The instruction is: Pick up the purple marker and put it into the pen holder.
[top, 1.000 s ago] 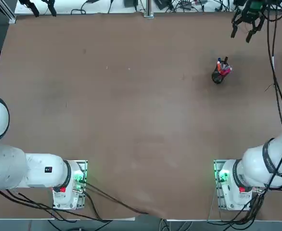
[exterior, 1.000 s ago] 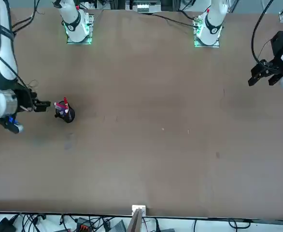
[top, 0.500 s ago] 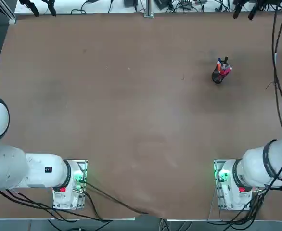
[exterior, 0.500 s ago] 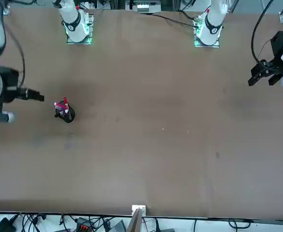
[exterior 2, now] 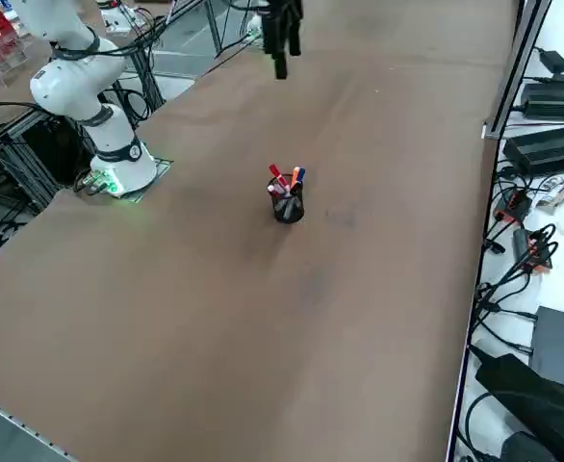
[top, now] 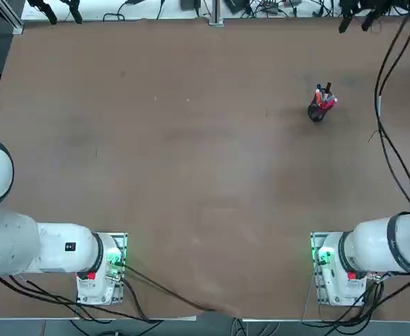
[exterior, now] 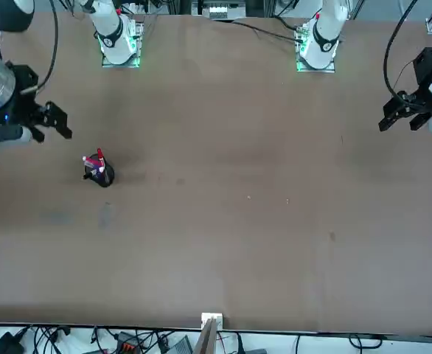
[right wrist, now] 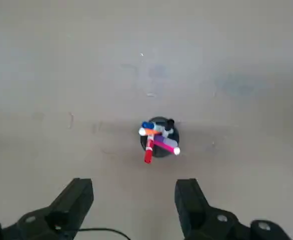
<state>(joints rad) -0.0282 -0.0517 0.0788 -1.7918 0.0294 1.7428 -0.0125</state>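
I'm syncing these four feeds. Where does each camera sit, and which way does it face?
Top: overhead, looking down on the holder; both arm bases at the bottom.
Front: across the table, facing the robot; right gripper at left.
Right side: raised at the robot's right, looking diagonally; one base shows.
Wrist: above the holder, looking down; two open fingers.
All four views show the holder.

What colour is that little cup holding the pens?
The pen holder is black, seen best in the right wrist view, with the open right end effector raised above it.
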